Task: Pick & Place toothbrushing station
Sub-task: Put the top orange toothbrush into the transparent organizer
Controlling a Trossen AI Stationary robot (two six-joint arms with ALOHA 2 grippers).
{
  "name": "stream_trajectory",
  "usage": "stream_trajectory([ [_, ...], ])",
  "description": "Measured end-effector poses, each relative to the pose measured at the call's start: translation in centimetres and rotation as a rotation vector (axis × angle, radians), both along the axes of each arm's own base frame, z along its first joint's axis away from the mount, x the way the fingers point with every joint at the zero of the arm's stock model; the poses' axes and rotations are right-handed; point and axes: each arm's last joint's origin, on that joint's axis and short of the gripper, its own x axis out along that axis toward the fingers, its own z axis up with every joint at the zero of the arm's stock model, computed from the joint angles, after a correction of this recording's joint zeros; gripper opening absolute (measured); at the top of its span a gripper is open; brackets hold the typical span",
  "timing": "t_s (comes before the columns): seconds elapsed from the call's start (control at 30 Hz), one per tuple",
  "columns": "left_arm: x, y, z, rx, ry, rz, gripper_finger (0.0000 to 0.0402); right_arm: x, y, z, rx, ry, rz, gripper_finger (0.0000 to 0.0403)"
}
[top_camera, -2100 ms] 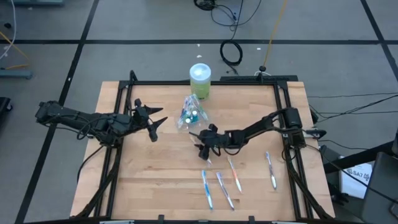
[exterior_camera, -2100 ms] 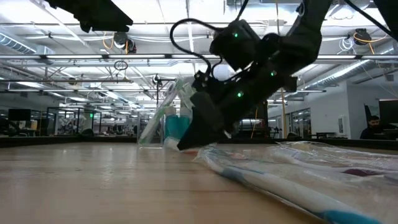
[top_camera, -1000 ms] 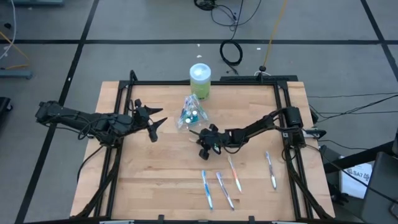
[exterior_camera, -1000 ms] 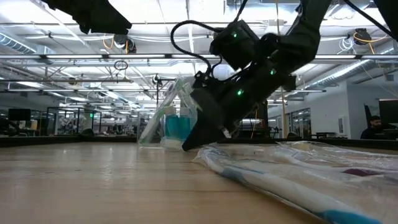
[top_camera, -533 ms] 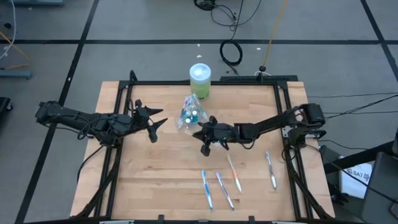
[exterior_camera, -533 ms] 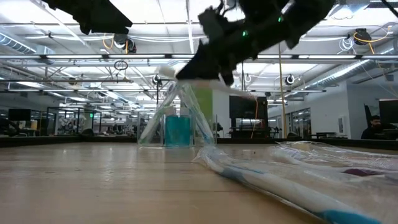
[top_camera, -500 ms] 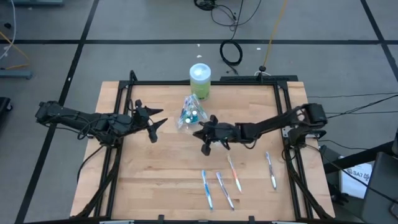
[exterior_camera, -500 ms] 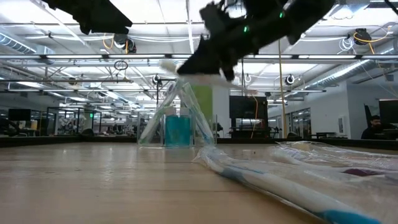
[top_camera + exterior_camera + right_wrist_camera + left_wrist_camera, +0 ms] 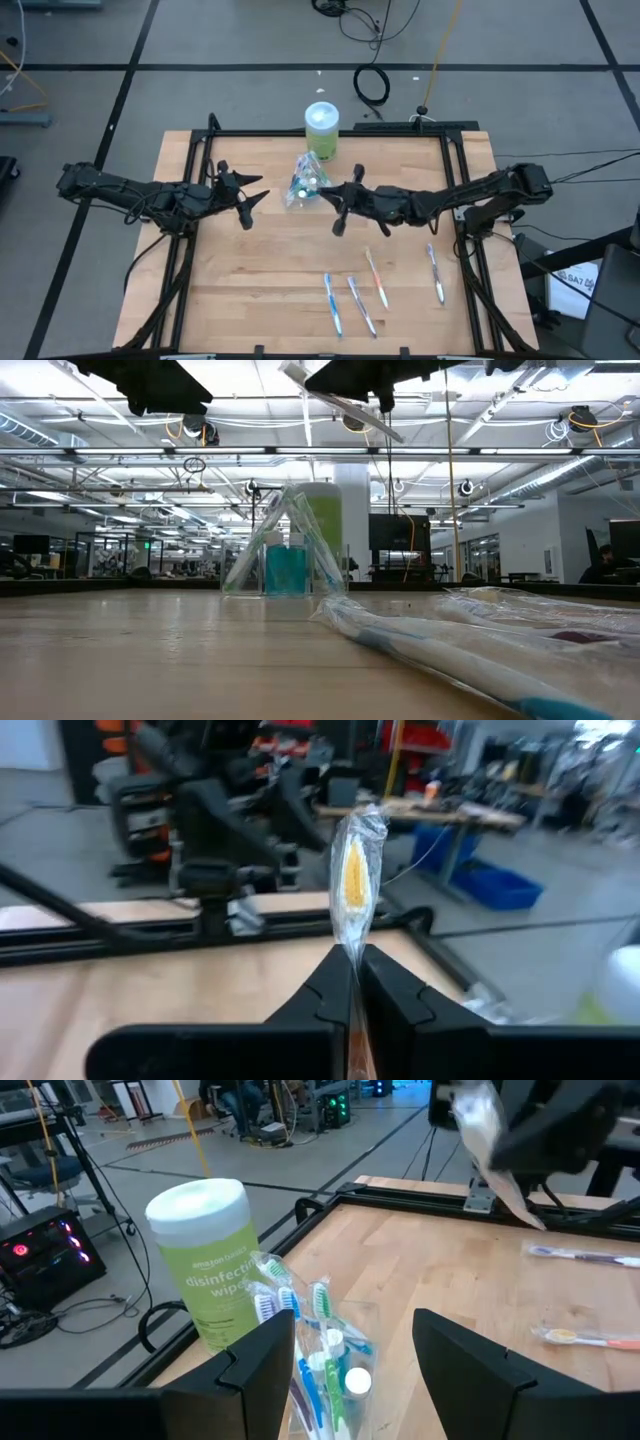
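The toothbrushing station's clear cup (image 9: 305,181) (image 9: 285,550) (image 9: 322,1352) stands on the table with several toothbrushes and white-capped bottles in it, in front of a green container (image 9: 322,130). My right gripper (image 9: 335,197) (image 9: 355,952) hangs high above the table just right of the cup, shut on a wrapped toothbrush (image 9: 354,870) (image 9: 378,424) with yellow bristles. My left gripper (image 9: 250,200) (image 9: 355,1325) waits open to the left of the cup, pointing at it. My right gripper pinches the wrapped toothbrush between its two fingers just below the head (image 9: 353,935). The head stands out past the fingertips and the handle (image 9: 352,1055) runs back between the fingers. The fingers come in about level from the table's right. The brush is lifted clear.
Several wrapped toothbrushes (image 9: 361,305) (image 9: 436,272) (image 9: 580,1256) lie on the wood toward the near right. A black frame (image 9: 455,140) runs along the table's edges. The green container (image 9: 205,1265) has a pale lid and stands at the far edge.
My right gripper has risen from the table beside the cup, carrying the toothbrush up clear of the wood. It has tipped from slanting down to about level and rolled. It has barely moved sideways.
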Motion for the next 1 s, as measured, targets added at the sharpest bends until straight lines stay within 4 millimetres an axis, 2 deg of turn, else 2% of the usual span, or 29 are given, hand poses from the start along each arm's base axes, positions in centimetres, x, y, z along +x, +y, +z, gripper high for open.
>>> stream_trajectory([
  [0.13, 0.0, 0.0, 0.0, 0.001, 0.003, 0.0, 0.0212, 0.3, -0.9, 0.3, -0.068, -0.05, -0.05, 0.0006],
  [0.2, 0.0, 0.0, 0.0, 0.001, 0.003, 0.0, 0.0212, 0.3, -1.7, -0.3, -0.086, -0.08, -0.072, 0.0006],
  [0.33, 0.0, 0.0, 0.0, 0.002, 0.004, 0.0, 0.0212, -0.5, -3.6, -2.1, -0.088, -0.185, -0.131, 0.0006],
  [0.4, 0.0, 0.0, 0.0, 0.006, 0.006, -0.001, 0.0212, -1.5, -4.6, -3.5, -0.079, -0.261, -0.155, 0.0006],
  [0.5, 0.0, 0.0, 0.0, 0.017, 0.009, -0.003, 0.0212, -2.3, -6.0, -4.9, -0.058, -0.435, -0.122, 0.0006],
  [0.57, 0.0, 0.0, 0.1, 0.024, 0.002, -0.005, 0.0212, -2.6, -6.7, -6.1, -0.052, -0.486, -0.131, 0.0006],
  [0.7, 0.1, 0.0, 0.3, 0.038, -0.012, -0.007, 0.0212, -1.5, -8.1, -8.3, -0.032, -0.468, -0.16, 0.0006],
  [0.83, 0.1, 0.0, 0.3, 0.05, -0.007, -0.005, 0.0212, 0.2, -9.4, -9.5, -0.019, -0.455, -0.186, 0.0006],
  [1.0, 0.1, 0.0, 0.4, 0.077, -0.002, -0.008, 0.0212, 1.8, -10.8, -9.7, -0.046, -0.465, -0.169, 0.0006],
])
